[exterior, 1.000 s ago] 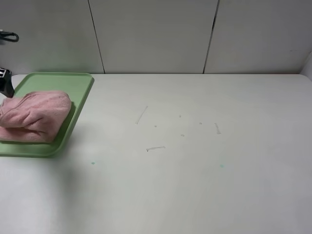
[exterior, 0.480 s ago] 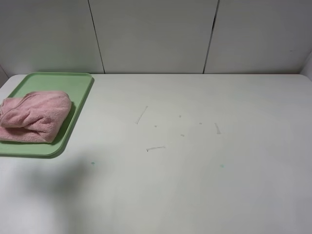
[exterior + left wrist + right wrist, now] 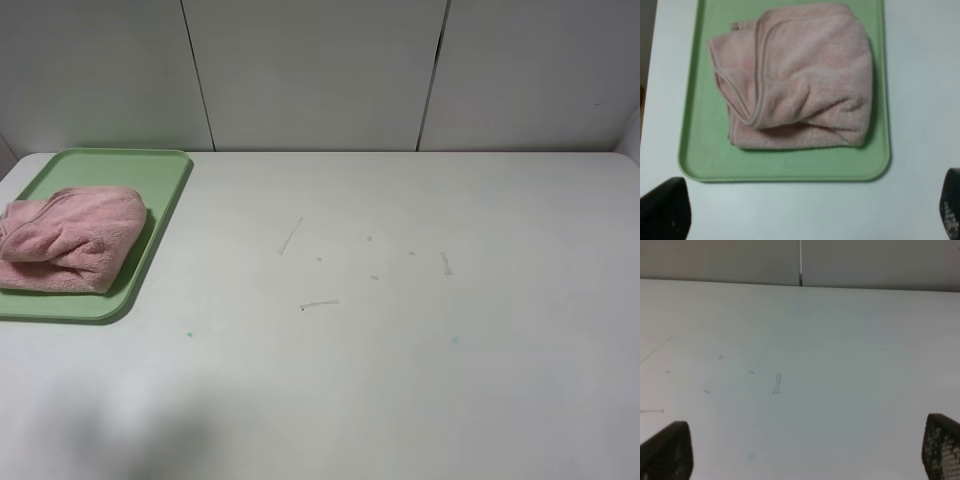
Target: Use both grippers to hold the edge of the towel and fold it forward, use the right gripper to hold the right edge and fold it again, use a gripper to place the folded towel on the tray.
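Pink plush: one towel [image 3: 68,238], folded into a rumpled bundle, lying inside one light-green tray [image 3: 165,200] at the counter's [image 3: 400,340] far left. Stitched hem [image 3: 759,75] curves across the top layer. Left gripper [image 3: 805,212] jaws spread, empty, apart from the tray. Right gripper [image 3: 805,450] jaws spread over bare counter with a few faint marks, possibly scuffs.

towel [image 3: 68,238] fills tray [image 3: 160,215], table [image 3: 400,330] seemingly open

The pink plush towel [image 3: 795,75], folded into a rumpled bundle with its stitched hem [image 3: 759,75] showing, lies on the light-green tray [image 3: 785,170] just beyond the left gripper's [image 3: 805,212] wide-spread fingertips.
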